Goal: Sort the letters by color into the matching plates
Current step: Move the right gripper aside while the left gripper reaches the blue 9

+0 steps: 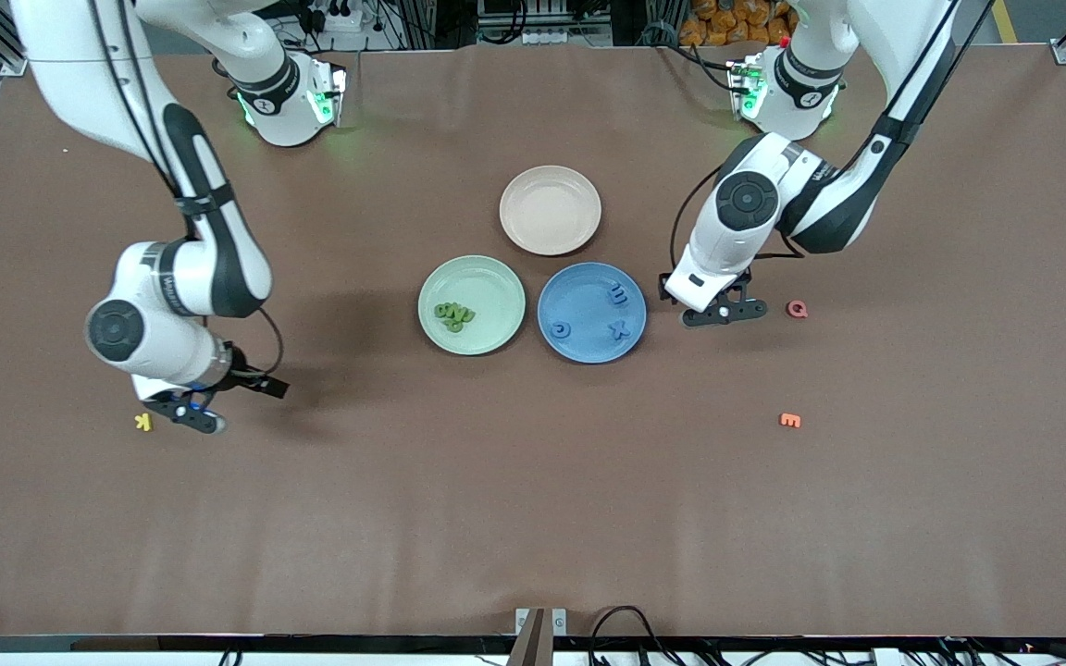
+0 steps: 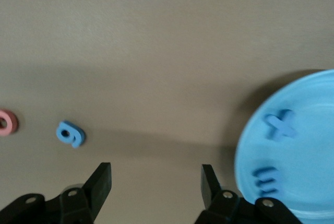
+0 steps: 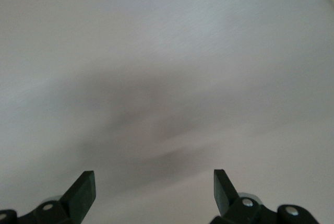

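Last blue letter point(image 2: 70, 133) lies flat on the cloth at 3 o'clock off the blue plate point(image 1: 584, 301), just beside the red Q point(image 1: 797, 309). 3 blue letters are already plated.

Left gripper point(image 1: 723, 313) hangs between plate and letter, jaws parted, nothing in them.

Right gripper point(image 1: 192, 413) moves fast, wide open, toward the yellow K point(image 1: 142, 422).

Letter looks like foam: light, squashy, likely to skid. Pinch low across its outer edges.
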Controlling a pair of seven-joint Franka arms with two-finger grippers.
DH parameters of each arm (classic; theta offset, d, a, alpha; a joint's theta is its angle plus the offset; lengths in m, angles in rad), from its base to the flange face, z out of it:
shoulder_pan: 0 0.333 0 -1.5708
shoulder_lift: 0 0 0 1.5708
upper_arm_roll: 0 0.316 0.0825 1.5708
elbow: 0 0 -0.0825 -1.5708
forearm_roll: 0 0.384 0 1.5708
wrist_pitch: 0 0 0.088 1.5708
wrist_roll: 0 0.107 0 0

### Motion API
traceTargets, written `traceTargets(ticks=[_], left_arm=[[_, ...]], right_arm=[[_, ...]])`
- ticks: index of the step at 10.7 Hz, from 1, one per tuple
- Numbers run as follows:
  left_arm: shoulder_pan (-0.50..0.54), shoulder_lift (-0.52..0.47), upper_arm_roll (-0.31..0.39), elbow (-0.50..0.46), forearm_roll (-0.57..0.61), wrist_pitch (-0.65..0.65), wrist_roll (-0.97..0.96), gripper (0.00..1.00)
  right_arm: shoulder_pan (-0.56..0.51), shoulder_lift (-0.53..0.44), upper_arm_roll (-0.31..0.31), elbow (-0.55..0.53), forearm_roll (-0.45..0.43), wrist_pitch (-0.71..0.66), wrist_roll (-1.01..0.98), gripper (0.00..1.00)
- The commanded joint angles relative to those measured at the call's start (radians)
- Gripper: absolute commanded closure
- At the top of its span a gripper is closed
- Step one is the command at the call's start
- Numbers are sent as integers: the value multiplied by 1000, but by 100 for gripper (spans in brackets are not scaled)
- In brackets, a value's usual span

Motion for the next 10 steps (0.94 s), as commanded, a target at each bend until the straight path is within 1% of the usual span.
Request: traceTargets(ticks=[1, 3, 4, 5, 7, 9, 10], left_arm=[[56, -42, -8, -115, 92, 125, 62, 23], [73, -41, -8, -121, 102, 126, 170, 24], [73, -44, -8, -127, 110, 127, 195, 24], [73, -42, -8, -131, 162, 127, 197, 24], [76, -33, -8, -139, 213, 144, 203, 24], [94, -30, -9, -168, 260, 191, 258, 24], [128, -29, -9, -190, 262, 246, 327, 27]], right_arm=[[-110, -15, 19, 2, -27, -7, -144, 0], [-156, -13, 16, 2, -29, -5, -237, 0], [-170, -11, 15, 7, -30, -5, -264, 0], [-183, -11, 13, 8, -30, -5, -287, 0], [-187, -19, 8, 13, -32, -10, -337, 0], [-162, -66, -59, 13, -30, -28, -397, 0], [-161, -94, -71, 14, -32, -75, -426, 0]])
